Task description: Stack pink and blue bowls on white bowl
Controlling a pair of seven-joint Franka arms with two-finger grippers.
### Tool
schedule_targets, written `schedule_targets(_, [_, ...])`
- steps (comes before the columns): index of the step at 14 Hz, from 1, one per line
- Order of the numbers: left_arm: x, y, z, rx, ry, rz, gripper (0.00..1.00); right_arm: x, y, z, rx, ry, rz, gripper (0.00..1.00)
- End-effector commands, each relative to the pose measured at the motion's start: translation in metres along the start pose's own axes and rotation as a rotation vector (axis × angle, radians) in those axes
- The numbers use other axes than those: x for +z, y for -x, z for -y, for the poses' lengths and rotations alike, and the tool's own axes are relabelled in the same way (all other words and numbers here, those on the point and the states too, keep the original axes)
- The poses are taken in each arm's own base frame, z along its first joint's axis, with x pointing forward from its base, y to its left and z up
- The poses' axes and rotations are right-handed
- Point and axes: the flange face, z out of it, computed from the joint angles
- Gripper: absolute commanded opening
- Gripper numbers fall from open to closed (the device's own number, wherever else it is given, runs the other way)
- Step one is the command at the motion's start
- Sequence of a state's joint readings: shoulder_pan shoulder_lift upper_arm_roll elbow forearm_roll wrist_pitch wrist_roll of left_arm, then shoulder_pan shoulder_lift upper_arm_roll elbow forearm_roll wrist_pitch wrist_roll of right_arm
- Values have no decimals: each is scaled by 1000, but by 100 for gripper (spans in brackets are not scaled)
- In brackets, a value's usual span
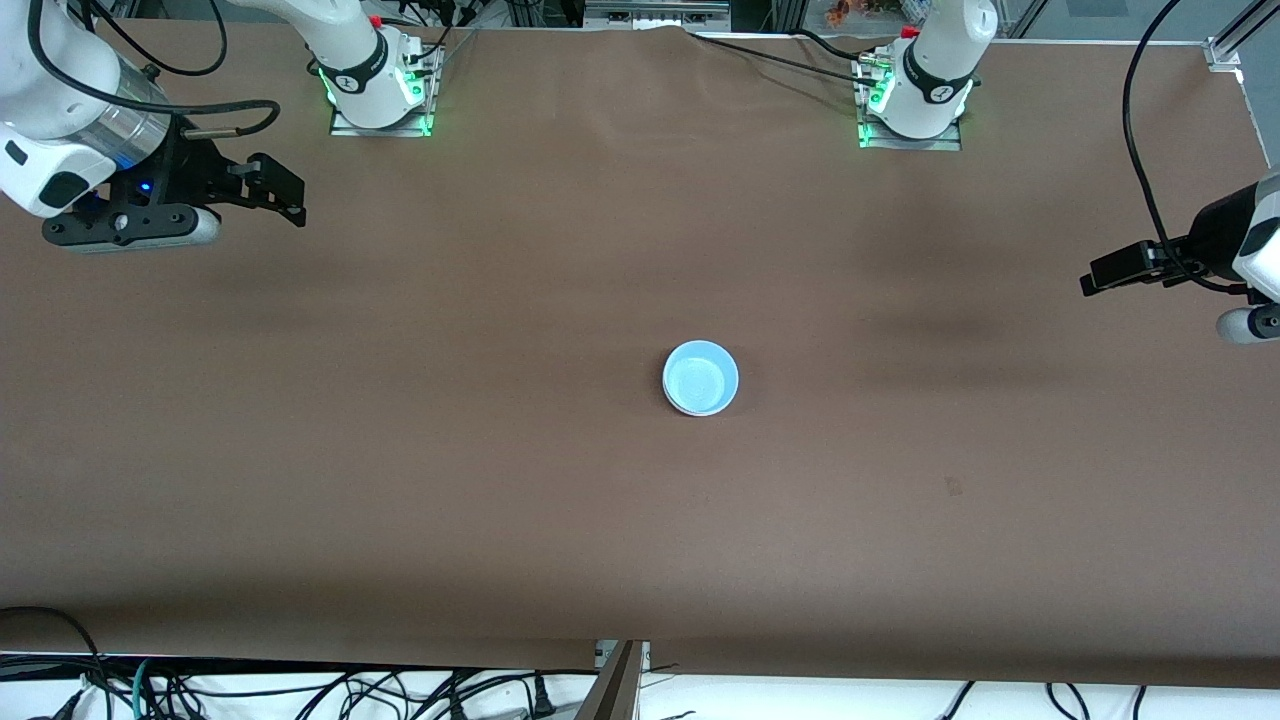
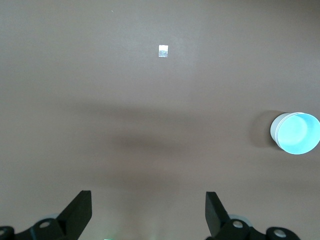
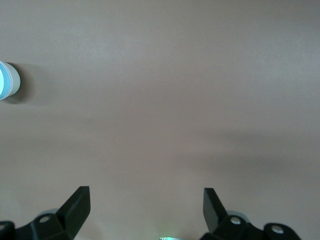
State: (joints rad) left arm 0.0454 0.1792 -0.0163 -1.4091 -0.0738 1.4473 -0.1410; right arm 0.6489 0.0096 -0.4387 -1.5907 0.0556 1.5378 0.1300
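The blue bowl point(image 1: 701, 376) sits near the middle of the table point(image 1: 400, 450). It rests inside the white bowl point(image 1: 683, 403), and only a thin white edge shows around it. The left wrist view shows the white wall point(image 2: 276, 129) under the blue inside point(image 2: 298, 134). No pink shows in the stack, so I cannot tell if the pink bowl is in there.

The left gripper point(image 1: 1100, 277) hangs over the table at the left arm's end, well apart from the bowls. Its fingers point(image 2: 80, 212) are spread wide and hold nothing.

The right gripper point(image 1: 280, 195) hangs over the table at the right arm's end. Its fingers point(image 3: 79, 205) are spread wide too, and hold nothing.

A small pale square mark point(image 2: 163, 50) lies on the table.
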Motion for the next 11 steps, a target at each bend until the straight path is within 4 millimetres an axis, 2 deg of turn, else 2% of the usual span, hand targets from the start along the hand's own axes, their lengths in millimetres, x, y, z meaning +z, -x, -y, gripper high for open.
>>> schedule_targets(1, [-5,0,-8,36,-47,-5,100,-11,-1,-15,-10,11,-21,100])
schedule_targets(5, [-5,1,-9,36,-46,-3,100,-18,-3,-37,-61,4,-31,100])
schedule_targets(11, [-5,0,-7,32,-44,-2,100,-12,-3,-46,-99,6,3,100])
